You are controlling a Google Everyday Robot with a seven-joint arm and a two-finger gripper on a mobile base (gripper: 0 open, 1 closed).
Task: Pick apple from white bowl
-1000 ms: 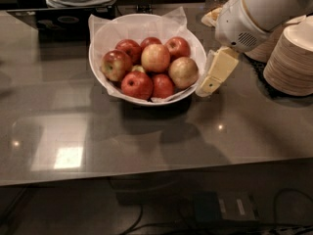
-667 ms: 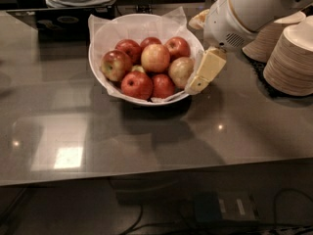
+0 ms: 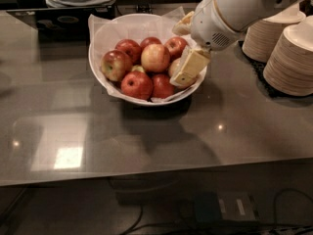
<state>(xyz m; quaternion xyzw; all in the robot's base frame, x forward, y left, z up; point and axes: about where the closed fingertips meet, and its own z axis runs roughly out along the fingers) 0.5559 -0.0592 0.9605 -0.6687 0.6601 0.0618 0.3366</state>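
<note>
Grey countertop (image 3: 146,141); gripper (image 3: 179,55) over white bowl (image 3: 110,35) right side, fingers (image 3: 190,65) spread wide; apple (image 3: 155,58) central.

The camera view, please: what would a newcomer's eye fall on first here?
The white bowl heaped with fruit, toward the back of the grey table, draws the eye first, with the pale yellow-orange apple sitting high among deep red apples. The robot's white arm reaches in from the upper right, its gripper open at the bowl's right side. Stacks of beige paper plates stand far right.
</note>
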